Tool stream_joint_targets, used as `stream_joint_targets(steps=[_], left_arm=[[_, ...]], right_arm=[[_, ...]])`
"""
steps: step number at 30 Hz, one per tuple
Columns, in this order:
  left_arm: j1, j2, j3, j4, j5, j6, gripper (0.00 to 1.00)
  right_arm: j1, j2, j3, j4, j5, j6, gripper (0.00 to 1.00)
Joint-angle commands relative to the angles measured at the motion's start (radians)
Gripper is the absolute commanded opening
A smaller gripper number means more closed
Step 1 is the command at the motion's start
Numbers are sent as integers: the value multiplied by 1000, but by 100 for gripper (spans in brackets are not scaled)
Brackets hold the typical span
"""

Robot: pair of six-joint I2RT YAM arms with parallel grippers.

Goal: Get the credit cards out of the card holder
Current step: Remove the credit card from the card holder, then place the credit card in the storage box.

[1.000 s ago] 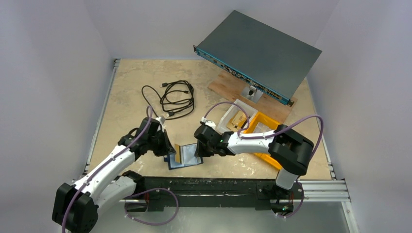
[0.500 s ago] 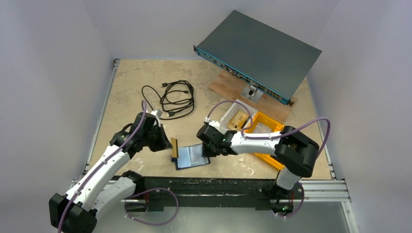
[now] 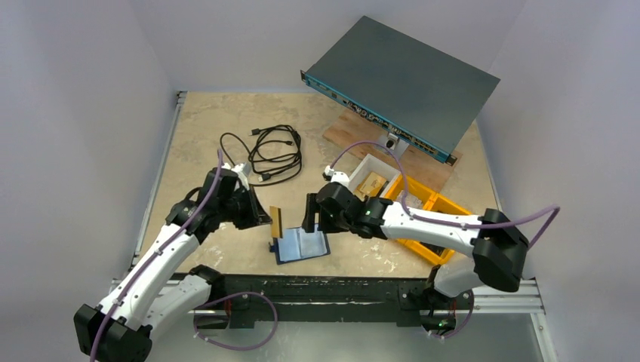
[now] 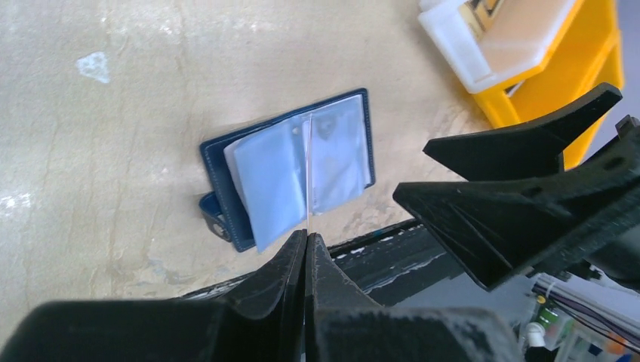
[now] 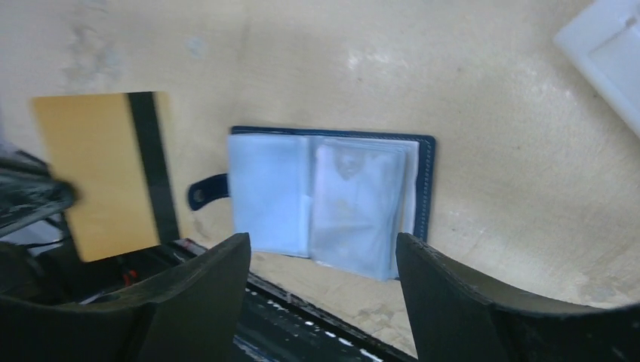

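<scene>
The card holder (image 3: 300, 245) lies open on the table near the front edge, navy cover down, pale blue sleeves (image 5: 332, 196) facing up, snap tab (image 4: 215, 219) at its left. My left gripper (image 3: 266, 220) is shut on a gold credit card with a black stripe (image 3: 276, 221), held upright and clear of the holder, above its left side. In the left wrist view the card (image 4: 310, 173) shows edge-on past the closed fingertips (image 4: 306, 237). My right gripper (image 3: 311, 215) hovers open above the holder's far right edge, nothing between its fingers (image 5: 321, 249).
A coiled black cable (image 3: 270, 154) lies at the back left. A network switch (image 3: 400, 83) rests tilted on a wooden board. A white bin (image 3: 370, 177) and yellow bins (image 3: 426, 219) sit to the right. The black front rail (image 3: 340, 290) runs just below the holder.
My left gripper pulled the gold card out of the holder and lifted it almost straight up. My right gripper opened, let go of the holder and rose away from it.
</scene>
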Motion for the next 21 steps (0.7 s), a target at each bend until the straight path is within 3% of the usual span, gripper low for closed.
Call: stream_joint_targets(steps=[1,7,14,21], left_arm=[[22,-32,48,107,125,-24,0],[93,-38,23,334,360,-152,0],[128,5,-45,677,560,-335,0],[131,39,-89,876,634,-419,0]], right_arm=[[-17,-119,-15,147,-13,-38,72],[-92,-296,-135,410,-167,-37,77],[-208,-397,-233,587,-319,3,77],[-251,-406,-302,755,-442,75,69]])
